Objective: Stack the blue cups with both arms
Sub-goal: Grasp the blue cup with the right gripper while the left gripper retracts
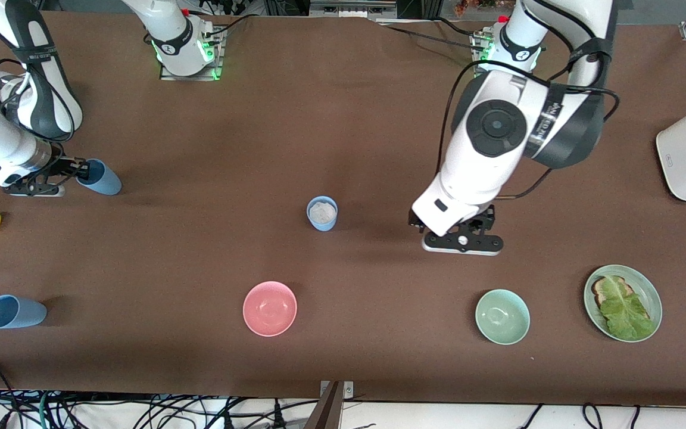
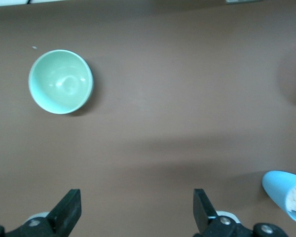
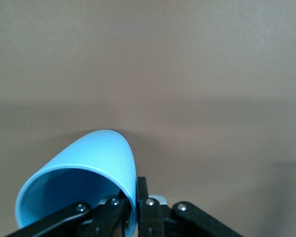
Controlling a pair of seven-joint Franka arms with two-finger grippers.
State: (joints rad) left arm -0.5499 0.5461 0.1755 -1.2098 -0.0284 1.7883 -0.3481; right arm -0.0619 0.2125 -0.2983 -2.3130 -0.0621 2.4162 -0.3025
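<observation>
Right gripper (image 1: 81, 169) clamped on rim of a tipped, matte light-blue tapered cup (image 1: 101, 177) at right arm's end of the brown table (image 1: 343, 119). Left gripper (image 1: 462, 243) spread, empty, moving beside upright cup (image 1: 322, 213). Third cup (image 1: 14, 311) lies sideways. No legible labels.

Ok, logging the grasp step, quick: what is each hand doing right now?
Left hand: open, empty, over bare table beside the upright blue cup.
Right hand: closed on the rim of a tipped blue cup.
</observation>
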